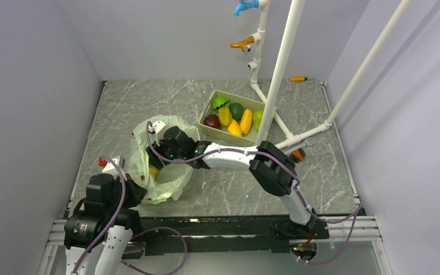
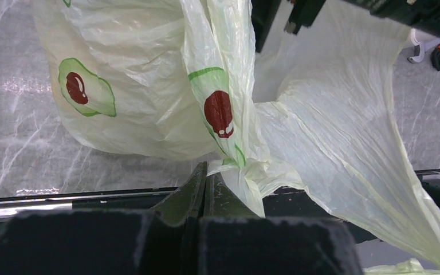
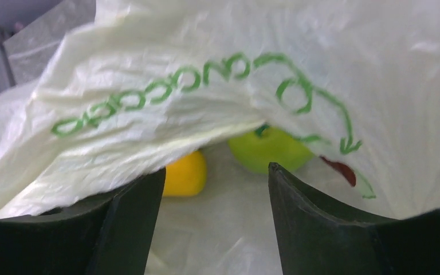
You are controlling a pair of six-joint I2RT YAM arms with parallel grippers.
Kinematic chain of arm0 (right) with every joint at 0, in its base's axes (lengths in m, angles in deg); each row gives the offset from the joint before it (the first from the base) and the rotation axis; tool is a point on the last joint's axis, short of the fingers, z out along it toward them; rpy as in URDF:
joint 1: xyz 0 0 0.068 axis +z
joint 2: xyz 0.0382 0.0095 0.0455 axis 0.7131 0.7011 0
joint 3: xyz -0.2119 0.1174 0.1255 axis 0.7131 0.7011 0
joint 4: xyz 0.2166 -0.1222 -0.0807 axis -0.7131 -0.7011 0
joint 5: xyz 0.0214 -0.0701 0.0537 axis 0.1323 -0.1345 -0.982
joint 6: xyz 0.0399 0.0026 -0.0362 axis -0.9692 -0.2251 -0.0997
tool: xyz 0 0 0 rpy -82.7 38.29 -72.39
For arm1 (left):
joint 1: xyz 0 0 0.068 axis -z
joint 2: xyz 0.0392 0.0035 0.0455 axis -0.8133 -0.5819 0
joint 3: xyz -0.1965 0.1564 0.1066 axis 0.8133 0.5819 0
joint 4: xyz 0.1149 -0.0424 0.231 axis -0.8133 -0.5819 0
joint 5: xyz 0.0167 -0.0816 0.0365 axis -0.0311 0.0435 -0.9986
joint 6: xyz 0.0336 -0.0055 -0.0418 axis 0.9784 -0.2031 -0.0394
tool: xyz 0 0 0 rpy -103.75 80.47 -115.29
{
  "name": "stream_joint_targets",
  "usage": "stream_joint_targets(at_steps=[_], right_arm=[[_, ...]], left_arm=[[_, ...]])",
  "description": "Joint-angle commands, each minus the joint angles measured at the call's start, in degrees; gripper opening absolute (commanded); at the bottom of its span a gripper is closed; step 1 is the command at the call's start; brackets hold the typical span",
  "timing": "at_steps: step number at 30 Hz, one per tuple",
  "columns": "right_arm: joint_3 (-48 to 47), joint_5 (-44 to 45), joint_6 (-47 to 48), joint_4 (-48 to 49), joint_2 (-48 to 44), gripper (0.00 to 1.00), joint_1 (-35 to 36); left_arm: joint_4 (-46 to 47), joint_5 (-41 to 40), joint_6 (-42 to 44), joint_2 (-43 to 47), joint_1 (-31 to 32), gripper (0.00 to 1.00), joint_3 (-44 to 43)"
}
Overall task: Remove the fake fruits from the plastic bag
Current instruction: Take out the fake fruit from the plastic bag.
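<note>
At the lower middle of the left wrist view, the left hand (image 2: 205, 182) is pinching a gathered twist of the plastic bag (image 2: 137, 74), jaws closed on it. In the right wrist view, the right hand (image 3: 216, 177) is spreading wide inside the bag's mouth, holding nothing. Just beyond its fingers, a yellow fruit (image 3: 186, 175) and a green fruit (image 3: 266, 150) are lying under a drooping fold. The sound approach, I judge, is choosing one fruit, centring on it, and avoiding trapped film. Farther off, in the upper middle of the top view, the tray (image 1: 215, 133) is sitting on the desk (image 1: 235, 189).
</note>
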Motion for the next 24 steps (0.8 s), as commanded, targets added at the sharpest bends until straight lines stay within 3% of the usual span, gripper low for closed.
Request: stream_joint_targets(at_steps=[1,7,14,19,24], right_arm=[[-5.08,6.62,1.15,5.32,2.20,0.71,-0.03],[-9.13,10.84,2.96,6.11,6.49,0.89,-0.05],[-16.86,10.80,5.91,3.69,14.65,0.97,-0.09],[-20.03,12.25,5.64,0.86,17.95,0.92,-0.18],[-18.39,10.55,6.23,1.16,16.67,0.72,-0.27]], left_arm=[[0.97,1.15,0.79,-1.09,-0.32,0.00,0.31],[0.70,2.28,0.96,-2.57,-0.30,0.00,0.71],[0.76,2.53,0.83,-2.35,-0.32,0.00,1.12],[0.12,2.59,0.53,-2.14,-0.30,0.00,1.25],[0.64,3.21,-0.09,-1.60,-0.25,0.00,2.34]])
